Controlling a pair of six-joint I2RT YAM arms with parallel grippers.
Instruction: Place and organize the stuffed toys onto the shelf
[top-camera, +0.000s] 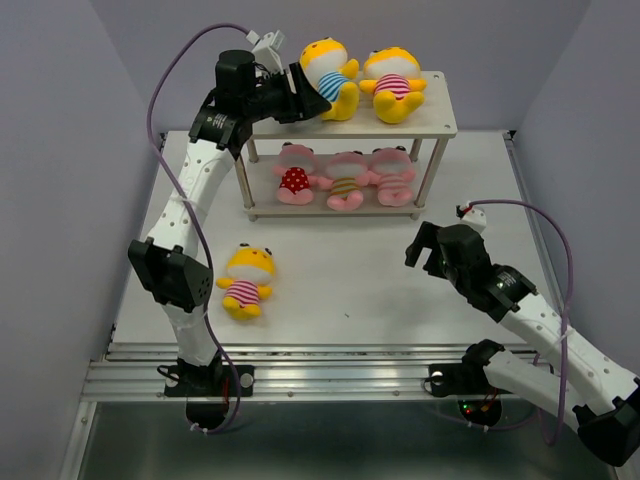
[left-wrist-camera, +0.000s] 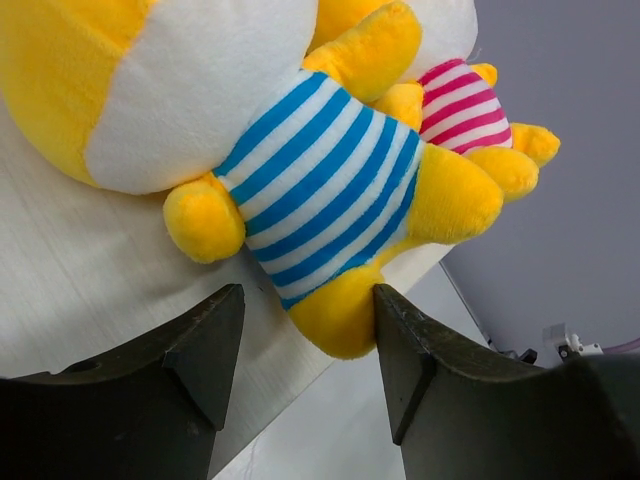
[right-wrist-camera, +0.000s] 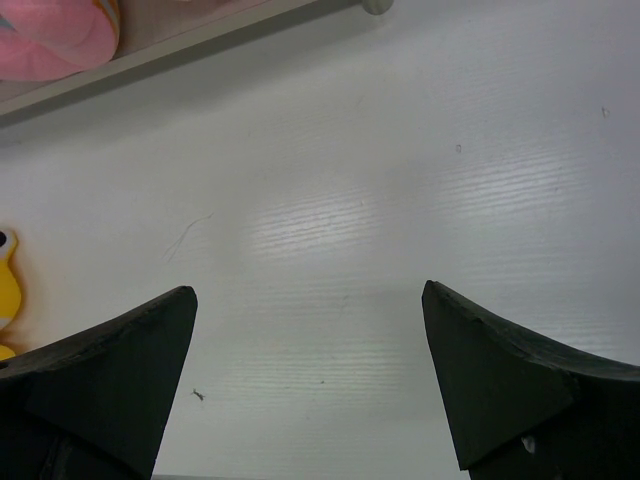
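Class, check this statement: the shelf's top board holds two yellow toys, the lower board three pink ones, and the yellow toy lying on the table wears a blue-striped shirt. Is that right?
One detail is wrong: the yellow toy on the table wears a pink-striped shirt, not blue-striped, as the top external view shows. The blue-striped toy sits on the top board. The rest stands.
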